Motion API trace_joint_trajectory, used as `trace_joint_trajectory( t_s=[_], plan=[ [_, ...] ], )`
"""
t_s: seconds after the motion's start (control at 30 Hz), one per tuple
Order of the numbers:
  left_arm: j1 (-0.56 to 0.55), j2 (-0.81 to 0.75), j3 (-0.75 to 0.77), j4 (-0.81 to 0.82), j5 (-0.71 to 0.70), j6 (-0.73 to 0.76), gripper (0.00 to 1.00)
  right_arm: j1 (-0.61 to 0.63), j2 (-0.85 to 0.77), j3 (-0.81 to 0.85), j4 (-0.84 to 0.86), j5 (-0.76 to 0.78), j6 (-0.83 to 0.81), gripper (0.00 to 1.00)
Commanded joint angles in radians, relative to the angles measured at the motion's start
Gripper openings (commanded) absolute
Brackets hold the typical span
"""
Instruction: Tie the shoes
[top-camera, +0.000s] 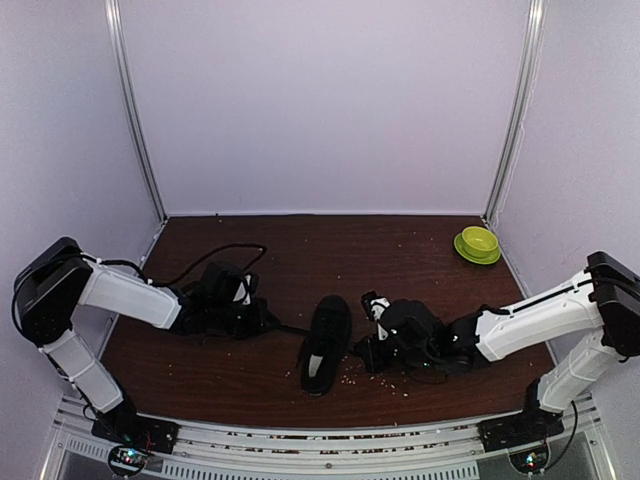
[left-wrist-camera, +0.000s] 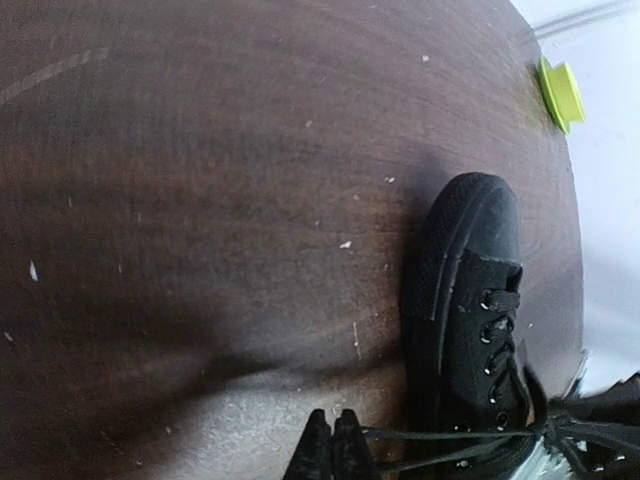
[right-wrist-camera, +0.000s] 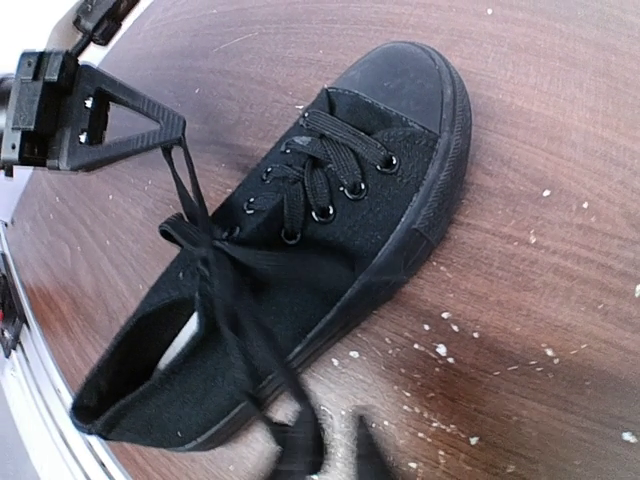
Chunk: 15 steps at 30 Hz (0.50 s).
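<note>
One black low-top shoe (top-camera: 325, 342) lies mid-table with its toe pointing away from the arm bases. Its pale insole shows at the heel (right-wrist-camera: 180, 345). My left gripper (left-wrist-camera: 333, 428) sits low to the shoe's left, shut on thin black lace strands (left-wrist-camera: 440, 436) that run taut to the shoe (left-wrist-camera: 470, 300). In the right wrist view the left gripper (right-wrist-camera: 172, 128) holds a lace up from a knot above the tongue. My right gripper (right-wrist-camera: 335, 455) is at the shoe's right side, its blurred fingers slightly apart, with a lace (right-wrist-camera: 250, 350) running down against one finger.
A green bowl (top-camera: 478, 244) stands at the back right corner. White crumbs (top-camera: 392, 380) dot the wooden table (top-camera: 300, 250) near the right gripper. A black cable (top-camera: 215, 254) loops behind the left arm. White walls enclose three sides, and a metal rail (top-camera: 300, 440) runs along the front edge.
</note>
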Motion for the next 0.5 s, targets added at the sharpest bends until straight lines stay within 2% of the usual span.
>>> trace_joint_trajectory(
  t_s=[0.0, 0.03, 0.1, 0.13, 0.3, 0.37, 0.47],
  plan=[
    [0.030, -0.081, 0.013, 0.018, -0.016, 0.128, 0.38, -0.008, -0.061, -0.004, -0.072, 0.004, -0.046, 0.46],
    [0.030, -0.108, 0.025, -0.003, -0.024, 0.158, 0.56, -0.007, -0.079, 0.005, -0.090, 0.012, -0.055, 0.57],
    [0.031, -0.166, 0.066, -0.093, -0.069, 0.224, 0.83, -0.011, -0.126, 0.032, -0.134, 0.037, -0.085, 0.74],
    [0.032, -0.199, 0.090, -0.149, -0.097, 0.268, 0.90, -0.018, -0.145, 0.044, -0.163, 0.046, -0.097, 0.80],
    [0.112, -0.266, 0.141, -0.265, -0.116, 0.367, 0.94, -0.141, -0.224, 0.042, -0.185, 0.011, -0.133, 0.89],
    [0.188, -0.292, 0.123, -0.281, -0.097, 0.391, 0.94, -0.217, -0.249, 0.035, -0.190, -0.012, -0.147, 0.91],
    [0.369, -0.352, 0.070, -0.282, -0.064, 0.423, 0.94, -0.356, -0.277, 0.020, -0.212, -0.048, -0.173, 0.93]
  ],
)
